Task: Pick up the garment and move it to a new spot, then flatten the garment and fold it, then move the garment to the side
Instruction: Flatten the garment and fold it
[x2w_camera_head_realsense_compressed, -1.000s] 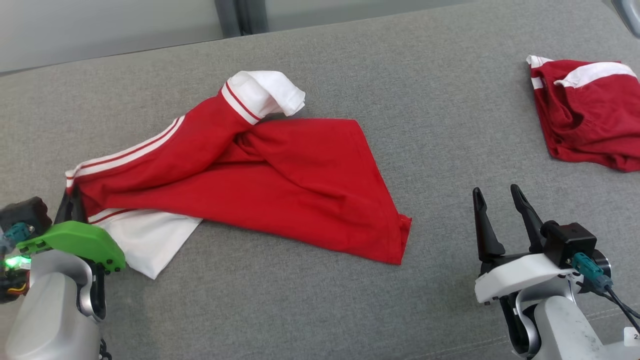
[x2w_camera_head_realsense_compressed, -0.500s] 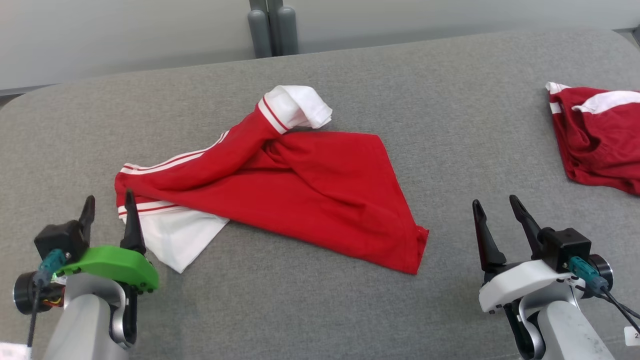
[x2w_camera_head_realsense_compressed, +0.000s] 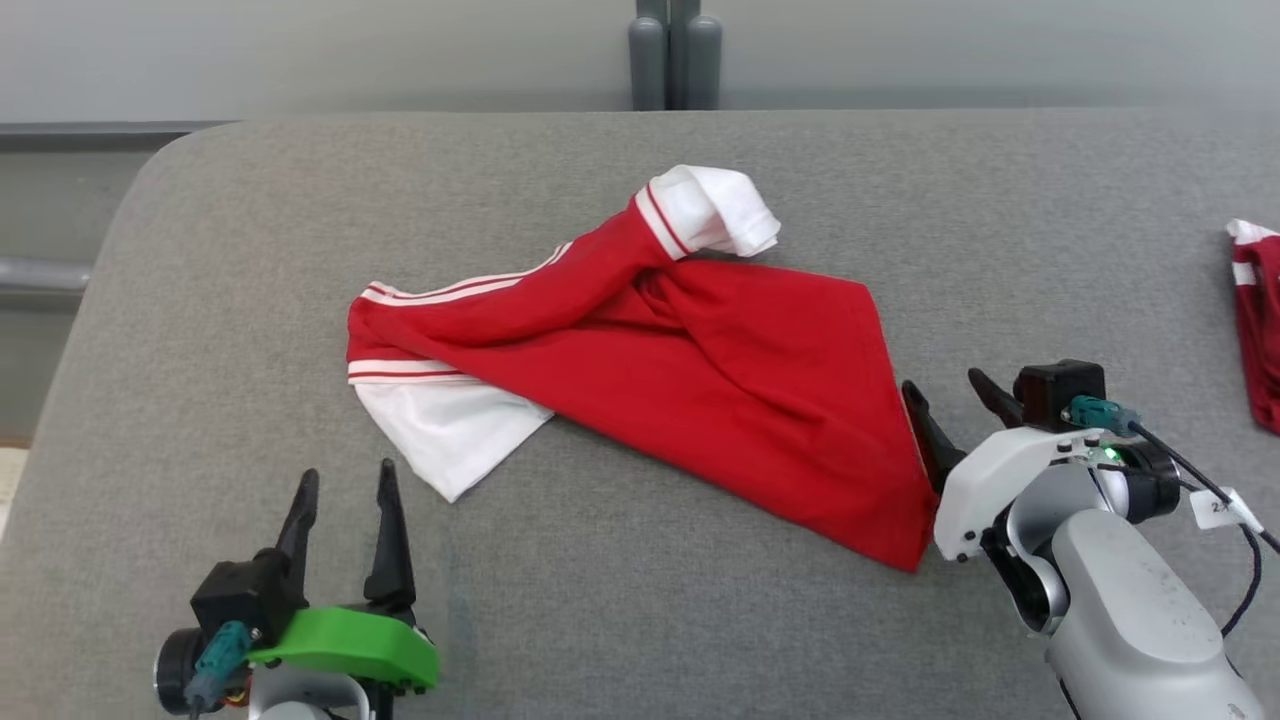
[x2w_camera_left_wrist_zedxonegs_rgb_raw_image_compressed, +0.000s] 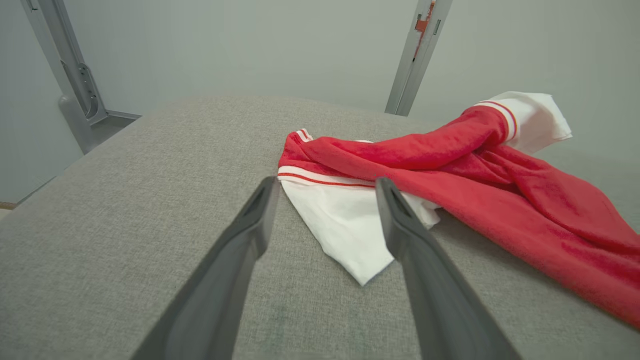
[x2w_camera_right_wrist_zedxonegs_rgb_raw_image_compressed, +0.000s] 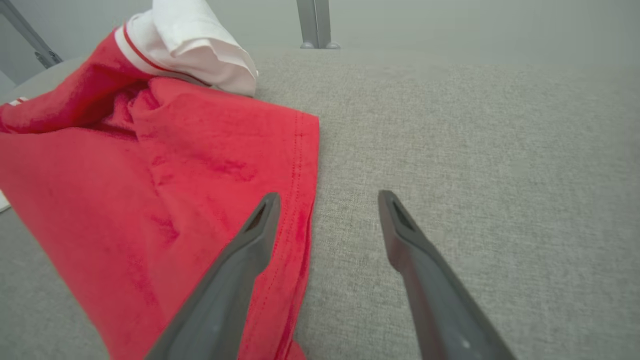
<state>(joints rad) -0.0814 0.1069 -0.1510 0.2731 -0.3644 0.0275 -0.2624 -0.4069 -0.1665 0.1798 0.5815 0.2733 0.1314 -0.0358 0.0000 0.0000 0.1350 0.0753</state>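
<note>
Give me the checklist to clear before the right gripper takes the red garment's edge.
1. Left gripper open and empty: ok.
2. Right gripper open and empty: ok.
3. Right gripper straddles the garment at its hem, one finger over red cloth and the other over the grey surface: ok.
4. Finger under the hem rather than on top of it: cannot tell.
5. Garment lying flat: not ok; it is twisted, with the white sleeve bunched at the far end.
6. Second garment clear of the work: ok, apart at the right edge.
</note>
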